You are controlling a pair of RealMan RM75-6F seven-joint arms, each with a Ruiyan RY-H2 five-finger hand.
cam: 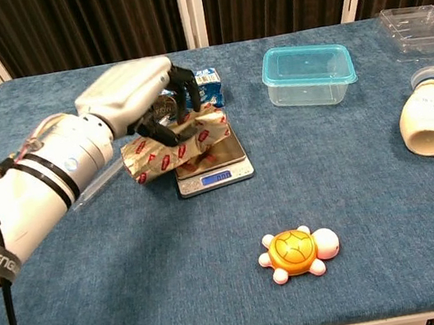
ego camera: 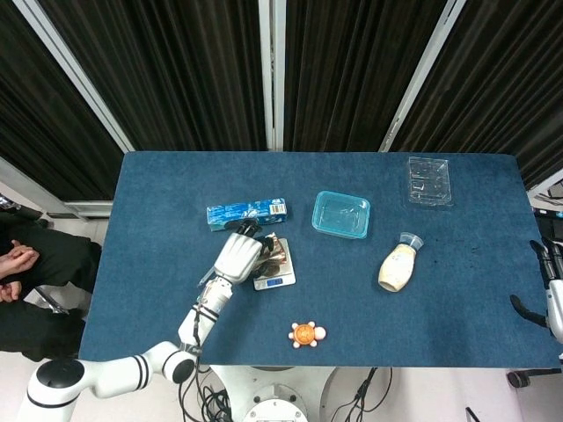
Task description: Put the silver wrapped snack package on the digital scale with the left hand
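The silver wrapped snack package (cam: pixel 176 146) with red marks hangs in my left hand (cam: pixel 142 96), just over the digital scale (cam: pixel 217 171). Whether the package touches the platform is not clear. From the head view my left hand (ego camera: pixel 241 256) covers the left half of the scale (ego camera: pixel 274 280), and the package (ego camera: pixel 273 255) shows beyond the fingers. At the far right edge of the head view my right hand (ego camera: pixel 552 294) stands away from everything, only partly in frame.
A blue cookie box (cam: pixel 208 81) lies behind the scale, with a clear plastic strip (cam: pixel 95 188) to its left. A teal container (cam: pixel 307 72), a white bottle (cam: pixel 430 117) on its side, a clear tray (cam: pixel 420 27) and an orange turtle toy (cam: pixel 297 253) sit to the right.
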